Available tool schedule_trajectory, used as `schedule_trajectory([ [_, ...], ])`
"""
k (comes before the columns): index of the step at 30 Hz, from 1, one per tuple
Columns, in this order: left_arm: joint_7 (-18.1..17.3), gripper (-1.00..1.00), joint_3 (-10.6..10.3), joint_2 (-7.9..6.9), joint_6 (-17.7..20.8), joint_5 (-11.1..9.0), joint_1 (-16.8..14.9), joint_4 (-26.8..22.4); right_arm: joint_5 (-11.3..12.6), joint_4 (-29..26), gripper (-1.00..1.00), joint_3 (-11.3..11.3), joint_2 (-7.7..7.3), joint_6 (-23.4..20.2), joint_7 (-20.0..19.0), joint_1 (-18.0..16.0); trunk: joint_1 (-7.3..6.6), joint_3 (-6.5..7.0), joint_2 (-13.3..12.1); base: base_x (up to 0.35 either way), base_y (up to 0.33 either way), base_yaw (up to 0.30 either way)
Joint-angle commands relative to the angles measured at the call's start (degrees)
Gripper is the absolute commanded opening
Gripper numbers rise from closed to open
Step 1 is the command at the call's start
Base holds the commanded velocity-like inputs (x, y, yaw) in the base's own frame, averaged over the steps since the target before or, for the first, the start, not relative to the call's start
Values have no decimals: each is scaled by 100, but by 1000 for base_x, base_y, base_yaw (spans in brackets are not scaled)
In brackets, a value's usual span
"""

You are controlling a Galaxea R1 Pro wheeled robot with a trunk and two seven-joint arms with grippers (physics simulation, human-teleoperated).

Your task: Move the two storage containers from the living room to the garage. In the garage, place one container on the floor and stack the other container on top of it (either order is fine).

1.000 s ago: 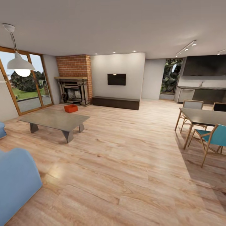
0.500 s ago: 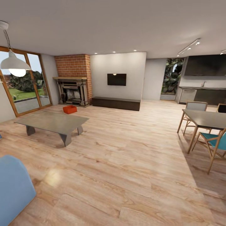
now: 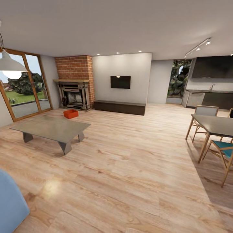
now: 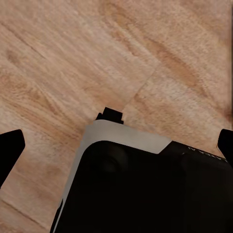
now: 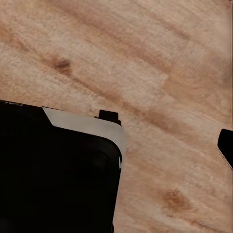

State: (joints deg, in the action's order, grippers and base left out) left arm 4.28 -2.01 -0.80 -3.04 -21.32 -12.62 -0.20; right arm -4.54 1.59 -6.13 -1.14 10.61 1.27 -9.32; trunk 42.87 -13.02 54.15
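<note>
Left gripper (image 4: 116, 141): we saw dark fingertips (image 4: 10, 145) at both edges of its wrist view, spread wide, nothing between, plank floor (image 4: 73, 58) under it
Right gripper: we saw one dark fingertip (image 5: 226, 145) at the edge of its wrist view over the planks, black robot body (image 5: 53, 174) beside it; couldn't tell how wide
Sofa (image 3: 9, 200): blue corner nearest us, low on our left
Coffee table (image 3: 50, 127): grey, low, left of centre on the wood planks
Dining table (image 3: 215, 124): right side, teal-seat chair (image 3: 223, 149) at it
Storage container (image 3: 71, 113): we saw one orange-red bin on the living room floor, just past the coffee table's far edge, before the fireplace (image 3: 73, 95)
Brick column (image 3: 73, 68): red, above the fireplace
TV (image 3: 120, 82): black, on the far white wall, dark low bench (image 3: 119, 107) under it
Pendant lamp (image 3: 11, 66): white, upper left
</note>
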Motion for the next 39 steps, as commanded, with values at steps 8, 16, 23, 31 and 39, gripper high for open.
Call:
schedule_trajectory([
  [8,12,100,-24,1,-18,-31,-4,2,-47,17,100,-21,0,29,11,-8,4,-7,5,324,0,0],
  [16,12,100,-23,2,-21,-31,-4,2,-47,19,100,-20,0,29,13,-8,4,-7,5,324,0,0],
  [23,12,100,-25,1,-15,-31,-3,2,-47,17,100,-20,0,29,13,-8,4,-7,5,324,0,0],
  [31,12,100,-26,2,-13,-31,-4,2,-47,18,100,-20,3,29,13,-8,4,-7,5,324,0,0],
  [39,12,100,-24,9,-13,-31,-4,2,-47,17,100,-22,8,29,13,-8,4,-7,5,324,0,0],
])
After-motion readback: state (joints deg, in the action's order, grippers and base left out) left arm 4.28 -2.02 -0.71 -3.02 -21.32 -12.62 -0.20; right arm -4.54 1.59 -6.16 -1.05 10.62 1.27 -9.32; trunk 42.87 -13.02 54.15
